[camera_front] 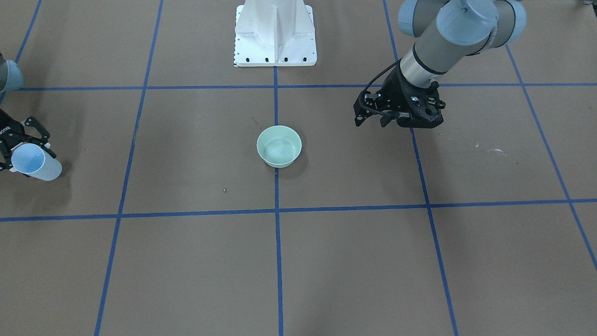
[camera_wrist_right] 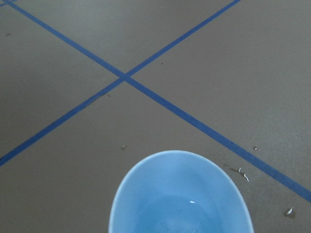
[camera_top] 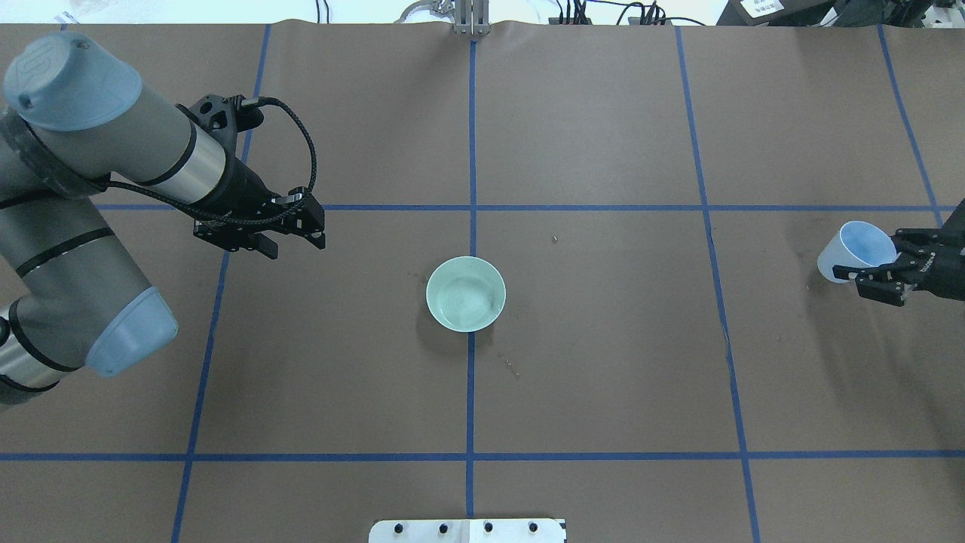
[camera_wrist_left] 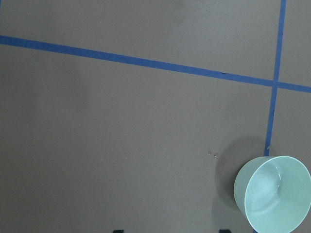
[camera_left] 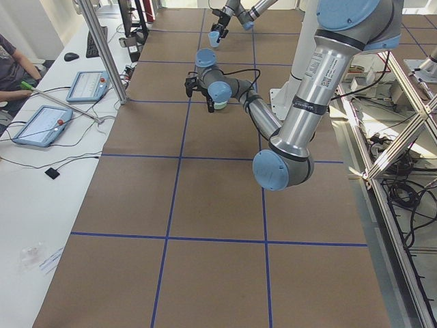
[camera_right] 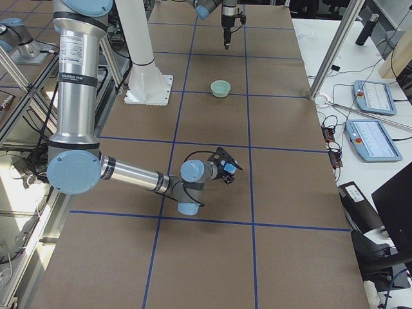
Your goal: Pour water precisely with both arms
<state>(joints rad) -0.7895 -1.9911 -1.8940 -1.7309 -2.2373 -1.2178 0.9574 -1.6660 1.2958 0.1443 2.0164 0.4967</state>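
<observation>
Water [camera_wrist_right: 190, 209] is seen as a small pool inside the pale blue cup [camera_top: 850, 255]. The cup is held tilted, clamped in the jaws of the right arm [camera_right: 129, 174], well apart from the green bowl [camera_top: 465, 293]. The jaws of the left arm [camera_top: 151, 162] are spread apart and empty, near the bowl.

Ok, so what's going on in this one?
The right gripper holds a pale blue cup out near the right end of the table, well away from the green bowl at the centre. A little water shows in the cup's bottom. The left gripper is open and empty, hovering above the table on the bowl's other side. Neither gripper is over the bowl, so nothing is being poured right now.
</observation>
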